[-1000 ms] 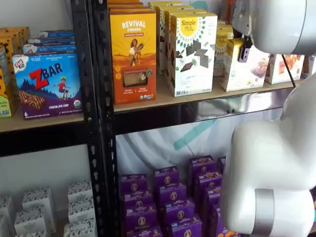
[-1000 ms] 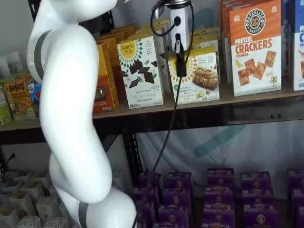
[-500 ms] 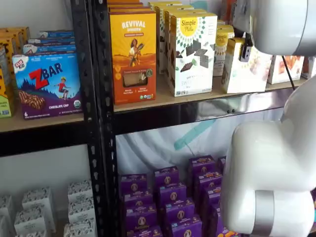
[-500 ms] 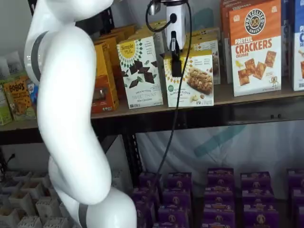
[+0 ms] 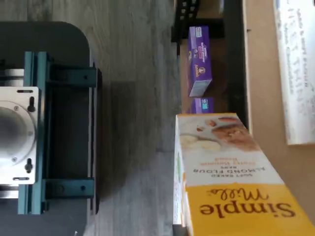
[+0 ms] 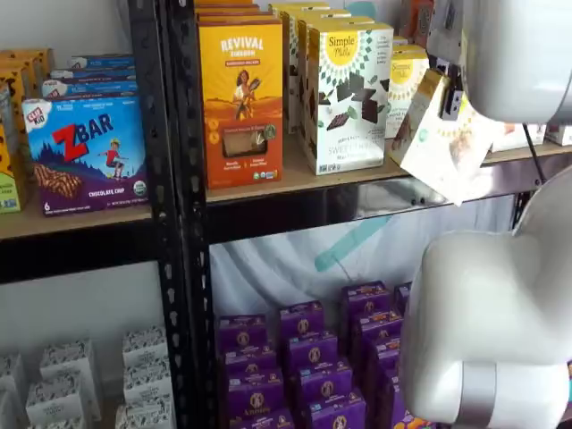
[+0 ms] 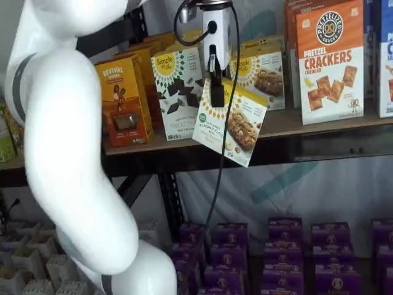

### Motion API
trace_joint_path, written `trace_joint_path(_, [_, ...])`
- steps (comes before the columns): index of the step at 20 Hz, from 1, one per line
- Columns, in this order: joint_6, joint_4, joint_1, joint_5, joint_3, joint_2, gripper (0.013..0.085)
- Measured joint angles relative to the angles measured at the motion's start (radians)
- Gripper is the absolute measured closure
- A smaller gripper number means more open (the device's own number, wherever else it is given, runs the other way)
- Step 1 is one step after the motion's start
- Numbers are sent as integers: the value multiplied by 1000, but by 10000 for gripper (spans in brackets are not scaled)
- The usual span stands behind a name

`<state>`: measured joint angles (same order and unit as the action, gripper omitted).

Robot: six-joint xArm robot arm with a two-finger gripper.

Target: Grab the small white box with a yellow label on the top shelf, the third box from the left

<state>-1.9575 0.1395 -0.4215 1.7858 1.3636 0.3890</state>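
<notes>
My jaws are clamped on the small white box, which hangs tilted in front of the top shelf, clear of its beam. Best now: keep the squeeze firm, draw straight back, and avoid clipping the taller chocolate carton

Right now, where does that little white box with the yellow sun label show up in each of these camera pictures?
Wrist view: the small white box fills the corner by the tan shelf board, its "Simple Mills" lettering showing.
Shelf view: it hangs tilted in front of the top shelf, at, under the white arm.
Shelf view: tilted, clear of the shelf, at, held by the gripper.
Shared landmark: the taller white carton with dark chocolate pieces.
</notes>
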Motion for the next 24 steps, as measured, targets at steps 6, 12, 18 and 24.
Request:
trace_joint_path(6, [3,-14,5,26,-49,60,610])
trace_joint_path(12, [-1,-14,-1,64,-62,88,650])
trace_joint_path(18, [-16,-15,-19,91,-92,138,650])
trace_joint_path(24, [-28,-12,-33,101,-121,178,650])
